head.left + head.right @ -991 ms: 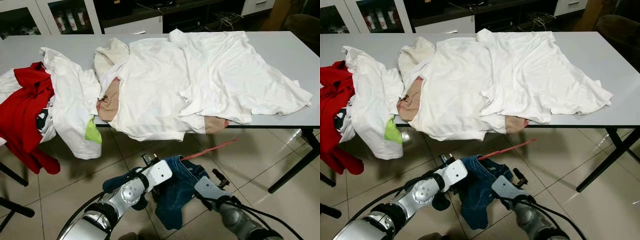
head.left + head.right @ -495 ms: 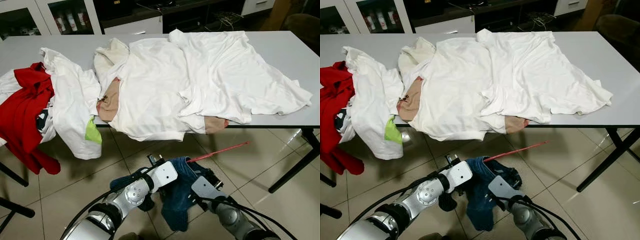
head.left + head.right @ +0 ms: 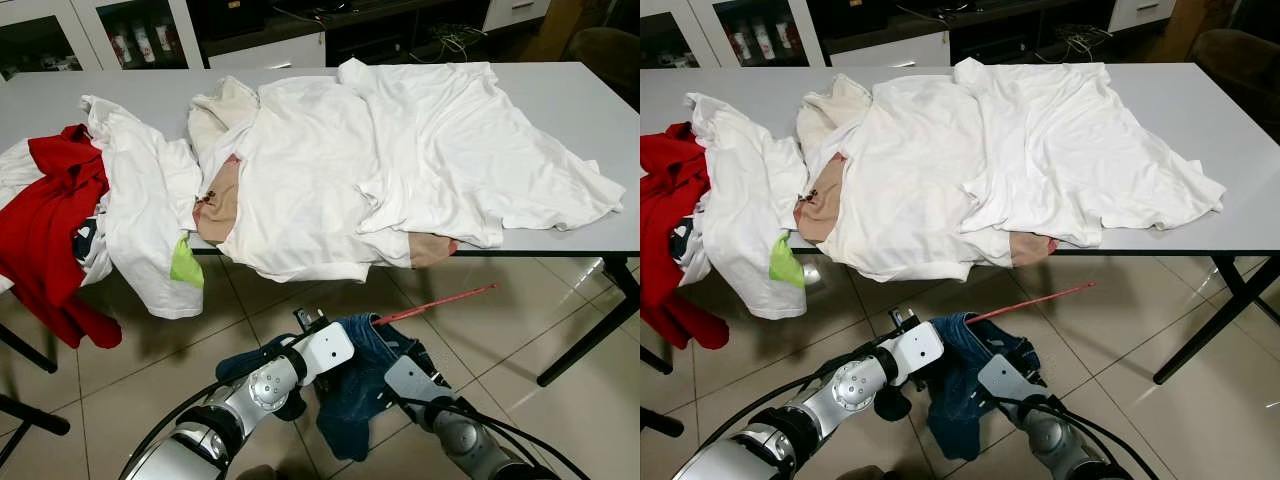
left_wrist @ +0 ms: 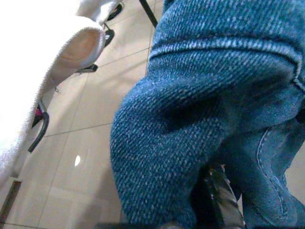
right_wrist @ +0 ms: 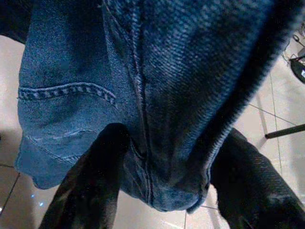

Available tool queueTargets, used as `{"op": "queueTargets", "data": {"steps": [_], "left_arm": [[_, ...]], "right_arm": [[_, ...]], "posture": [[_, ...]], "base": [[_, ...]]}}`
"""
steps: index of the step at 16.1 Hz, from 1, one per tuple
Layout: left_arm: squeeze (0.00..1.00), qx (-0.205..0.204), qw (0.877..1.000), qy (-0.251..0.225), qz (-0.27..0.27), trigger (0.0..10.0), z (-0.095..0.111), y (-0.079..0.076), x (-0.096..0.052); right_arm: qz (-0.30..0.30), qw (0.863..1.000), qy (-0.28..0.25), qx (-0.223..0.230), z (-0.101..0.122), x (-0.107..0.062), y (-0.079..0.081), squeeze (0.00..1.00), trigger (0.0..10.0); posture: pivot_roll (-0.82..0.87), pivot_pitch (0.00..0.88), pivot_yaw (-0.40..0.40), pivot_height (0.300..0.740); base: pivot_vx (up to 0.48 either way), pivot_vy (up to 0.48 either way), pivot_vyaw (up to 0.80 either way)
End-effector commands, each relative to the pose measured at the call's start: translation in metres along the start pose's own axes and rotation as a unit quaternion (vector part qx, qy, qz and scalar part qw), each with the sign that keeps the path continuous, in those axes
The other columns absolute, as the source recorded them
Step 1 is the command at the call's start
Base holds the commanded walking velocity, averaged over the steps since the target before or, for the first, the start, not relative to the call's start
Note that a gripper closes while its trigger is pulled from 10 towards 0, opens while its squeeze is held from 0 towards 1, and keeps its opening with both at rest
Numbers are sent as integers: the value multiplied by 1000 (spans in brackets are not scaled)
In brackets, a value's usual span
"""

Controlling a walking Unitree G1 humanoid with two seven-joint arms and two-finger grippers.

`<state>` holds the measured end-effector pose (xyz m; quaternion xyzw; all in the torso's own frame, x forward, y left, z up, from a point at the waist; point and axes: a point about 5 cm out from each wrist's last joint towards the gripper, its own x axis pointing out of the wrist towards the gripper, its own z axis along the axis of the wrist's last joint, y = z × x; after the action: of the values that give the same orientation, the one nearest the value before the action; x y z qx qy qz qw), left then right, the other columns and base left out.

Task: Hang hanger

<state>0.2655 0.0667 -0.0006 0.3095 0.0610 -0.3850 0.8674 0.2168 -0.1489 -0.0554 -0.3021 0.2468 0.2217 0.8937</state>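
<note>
A blue denim garment hangs just above the tiled floor, in front of the table, between my two grippers. A thin red hanger rod sticks out of it to the right, slanting upward. My left gripper is at the garment's upper left and is shut on the denim; one black finger shows under the cloth. My right gripper is pushed into the garment's right side, open, with its fingers standing apart on either side of a denim fold.
The grey table ahead is heaped with white shirts; a red garment hangs off its left end. Black table legs stand at the right and at the left. Cabinets line the back wall.
My right gripper has moved left into the denim garment, and its fingers are now buried in the cloth. The red rod's free end has moved a little to the right.
</note>
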Motion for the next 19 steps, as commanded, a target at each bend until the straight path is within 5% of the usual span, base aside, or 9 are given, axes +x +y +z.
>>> {"op": "queueTargets", "data": {"steps": [1,14,15,16,17,18,19], "left_arm": [[0,7,1000,-24,11,10000,9,8,3],[0,7,1000,-24,12,10000,9,8,3],[0,15,999,9,37,10000,-1,13,0],[0,18,999,18,44,10000,-4,15,-2],[0,17,998,26,49,10000,-7,15,-2],[0,14,998,28,51,10000,-7,16,-2],[0,13,998,28,52,10000,-7,16,-2]], "right_arm": [[1,1000,4,8,-2,-1,0,0,0],[0,1000,3,11,-2,-1,0,0,0],[-82,994,19,64,-20,-12,-26,0,3216],[-105,991,23,77,-25,-15,-33,0,3529],[-115,989,23,85,-27,-17,-35,0,7294],[-87,990,15,108,-24,-15,-28,0,10000],[-74,991,7,112,-22,-14,-25,0,10000]], "posture": [[21,0,76,740],[21,0,76,740],[4,0,66,740],[4,0,66,740],[2,0,66,740],[2,0,66,740],[2,0,66,740]], "base": [[0,0,0],[0,0,0],[0,0,0],[0,0,0],[0,0,0],[0,0,0],[0,0,0]]}}
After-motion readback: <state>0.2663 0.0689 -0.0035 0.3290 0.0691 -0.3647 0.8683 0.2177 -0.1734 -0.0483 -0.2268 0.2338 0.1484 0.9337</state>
